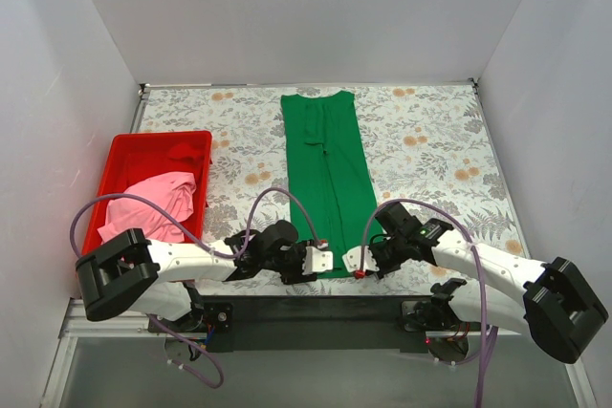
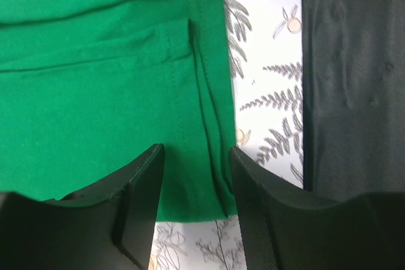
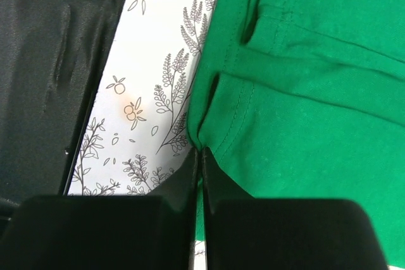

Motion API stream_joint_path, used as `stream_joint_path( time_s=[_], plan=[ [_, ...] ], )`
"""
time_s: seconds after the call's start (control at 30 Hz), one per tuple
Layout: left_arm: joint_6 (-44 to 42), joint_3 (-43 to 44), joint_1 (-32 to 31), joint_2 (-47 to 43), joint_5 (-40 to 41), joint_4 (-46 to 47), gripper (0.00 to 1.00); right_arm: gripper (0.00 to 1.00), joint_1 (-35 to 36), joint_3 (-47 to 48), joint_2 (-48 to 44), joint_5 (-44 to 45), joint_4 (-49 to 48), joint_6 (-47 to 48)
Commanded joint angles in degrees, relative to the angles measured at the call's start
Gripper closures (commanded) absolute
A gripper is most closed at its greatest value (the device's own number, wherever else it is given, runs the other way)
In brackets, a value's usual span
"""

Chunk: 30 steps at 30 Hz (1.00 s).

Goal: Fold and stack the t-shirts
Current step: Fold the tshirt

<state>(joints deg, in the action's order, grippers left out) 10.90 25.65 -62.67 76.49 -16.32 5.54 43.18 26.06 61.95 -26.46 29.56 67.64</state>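
Observation:
The green t-shirt (image 1: pixel 327 174) lies folded into a long narrow strip down the middle of the table. My left gripper (image 1: pixel 321 259) is open at its near left corner, its jaws astride the hem corner (image 2: pixel 199 175) without closing on it. My right gripper (image 1: pixel 353 260) is shut on the near right corner of the green t-shirt (image 3: pixel 297 118), the cloth edge pinched at the fingertips. The pink t-shirt (image 1: pixel 151 205) lies crumpled in the red tray.
The red tray (image 1: pixel 129 155) sits at the table's left edge. The flower-patterned tablecloth (image 1: pixel 430 155) covers the table. A black strip (image 2: pixel 354 80) runs along the near edge. White walls enclose the table on three sides.

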Motion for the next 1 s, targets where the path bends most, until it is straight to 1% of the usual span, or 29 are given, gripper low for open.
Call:
stream_joint_path(
  time_s=[0.0, 0.07, 0.1, 0.43, 0.53, 0.57, 0.63, 0.67, 0.7, 0.73, 0.8, 0.83, 0.9, 0.97],
  plan=[
    [-0.88, -0.60, -0.60, -2.65, -0.81, -5.19, 0.55, 0.99, 0.50, -1.89, 1.95, 5.45, 0.50, -2.67],
    [-0.26, 0.45, -1.22, -2.57, -0.82, -5.19, 0.54, 0.99, 0.85, -2.16, 1.94, 5.80, 0.06, -3.38],
    [-0.09, 0.89, -1.57, -2.31, -0.65, -6.76, 0.54, 0.99, 0.94, -2.16, 1.68, 5.89, 0.14, -3.56],
    [0.62, 2.12, -2.19, -1.26, -0.65, -6.59, 0.52, 0.99, 1.29, -2.33, 0.10, 5.80, -0.21, -4.09],
    [0.71, 1.77, -2.36, 0.67, 0.40, -6.42, 0.51, 0.99, 1.29, -2.69, -0.17, 5.54, -0.12, -4.09],
    [0.71, 1.60, -2.45, 2.25, 1.89, -6.33, 0.52, 0.99, 1.29, -2.69, -0.51, 5.54, -0.03, -4.09],
    [0.27, 0.90, -2.45, 3.40, 3.22, -6.33, 0.57, 0.99, 1.29, -2.77, -0.87, 5.54, 0.41, -3.92],
    [0.01, 0.63, -2.37, 3.75, 3.66, -6.24, 0.62, 0.99, 1.29, -2.77, -1.13, 5.45, 0.58, -3.65],
    [-0.26, 0.20, -2.45, 3.84, 3.92, -6.33, 0.68, 0.99, 1.29, -2.60, -1.48, 5.36, 0.93, -3.56],
    [-0.35, 0.02, -2.45, 3.67, 4.10, -6.33, 0.78, 0.99, 1.29, -2.60, -1.57, 5.19, 1.02, -3.48],
    [-0.52, -0.16, -2.45, 2.53, 4.36, -6.42, 0.87, 0.99, 1.29, -2.16, -2.19, 4.84, 0.94, -4.00],
    [-0.61, 0.01, -2.37, 2.09, 4.19, -6.59, 0.93, 0.99, 1.38, -1.81, -2.45, 4.58, 1.02, -4.26],
    [-0.61, 0.45, -2.37, 1.30, 3.66, -7.90, 0.97, 0.99, 1.56, -1.19, -3.85, 3.61, 1.20, -4.96],
    [-0.44, 1.42, -2.37, 0.33, 2.70, -9.40, 1.00, 0.99, 3.48, -0.49, -5.60, 3.08, 1.29, -6.37]
  ],
)
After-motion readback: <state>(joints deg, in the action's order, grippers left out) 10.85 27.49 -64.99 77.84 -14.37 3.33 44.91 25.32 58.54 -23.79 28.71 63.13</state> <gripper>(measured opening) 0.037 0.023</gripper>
